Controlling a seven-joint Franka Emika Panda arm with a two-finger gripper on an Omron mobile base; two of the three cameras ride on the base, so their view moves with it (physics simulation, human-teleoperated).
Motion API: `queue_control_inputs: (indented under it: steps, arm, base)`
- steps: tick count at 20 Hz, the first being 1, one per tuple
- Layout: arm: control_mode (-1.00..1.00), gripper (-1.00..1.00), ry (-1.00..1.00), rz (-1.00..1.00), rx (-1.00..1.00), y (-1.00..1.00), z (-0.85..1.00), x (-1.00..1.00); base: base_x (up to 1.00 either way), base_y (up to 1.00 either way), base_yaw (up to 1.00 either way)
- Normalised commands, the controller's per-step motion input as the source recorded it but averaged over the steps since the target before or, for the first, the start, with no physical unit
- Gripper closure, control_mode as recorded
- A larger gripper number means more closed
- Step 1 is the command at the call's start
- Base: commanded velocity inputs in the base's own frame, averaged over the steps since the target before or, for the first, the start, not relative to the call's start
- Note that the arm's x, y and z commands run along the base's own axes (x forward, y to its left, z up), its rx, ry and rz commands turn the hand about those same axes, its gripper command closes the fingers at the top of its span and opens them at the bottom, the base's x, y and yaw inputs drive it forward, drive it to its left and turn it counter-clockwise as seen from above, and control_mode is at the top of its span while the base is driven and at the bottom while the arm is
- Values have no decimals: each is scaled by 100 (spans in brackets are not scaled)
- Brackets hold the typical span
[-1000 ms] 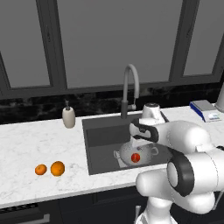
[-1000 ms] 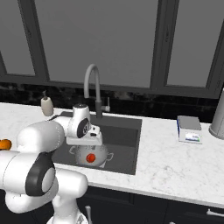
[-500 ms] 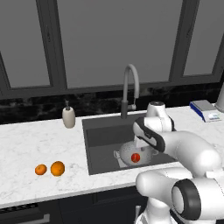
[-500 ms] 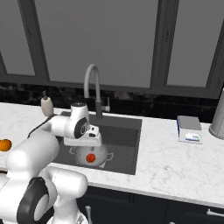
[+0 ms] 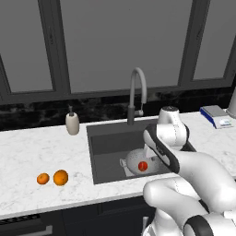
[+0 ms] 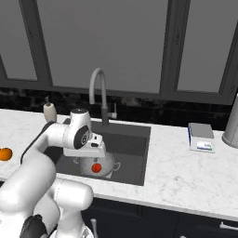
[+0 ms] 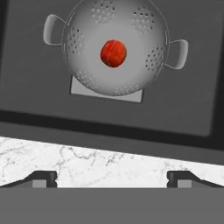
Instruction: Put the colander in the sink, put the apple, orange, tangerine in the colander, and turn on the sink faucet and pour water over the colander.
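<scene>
At the top centre of your hand view, the small round red apple (image 7: 113,53) sits in the shiny perforated metal colander (image 7: 114,33) inside the dark grey sink (image 7: 39,100). Your gripper (image 7: 112,177) is spread wide, empty. No readable writing.

White marble worktop (image 5: 27,147) along dark tiled backsplash (image 5: 37,115). Tall dark-framed windows (image 6: 107,42) above, grey panes. Dark cabinet fronts (image 6: 186,228) below worktop edge. Light even.

Sink (image 5: 108,152) open above — faucet (image 5: 137,94) arches over its back.
</scene>
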Motion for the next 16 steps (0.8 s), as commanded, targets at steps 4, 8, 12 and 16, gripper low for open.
queue_control_inputs:
  steps: [4, 8, 12, 16]
  arm:
    - [-100, -100, 0, 0, 0, 1, 29, -18]
    - [-100, -100, 0, 0, 0, 2, 37, -19]
    - [-100, -100, 0, 0, 0, 0, 31, -29]
    - [-100, -100, 0, 0, 0, 2, 33, -28]
  base:
    - [0, 0, 0]
    - [0, 0, 0]
    - [0, 0, 0]
    - [0, 0, 0]
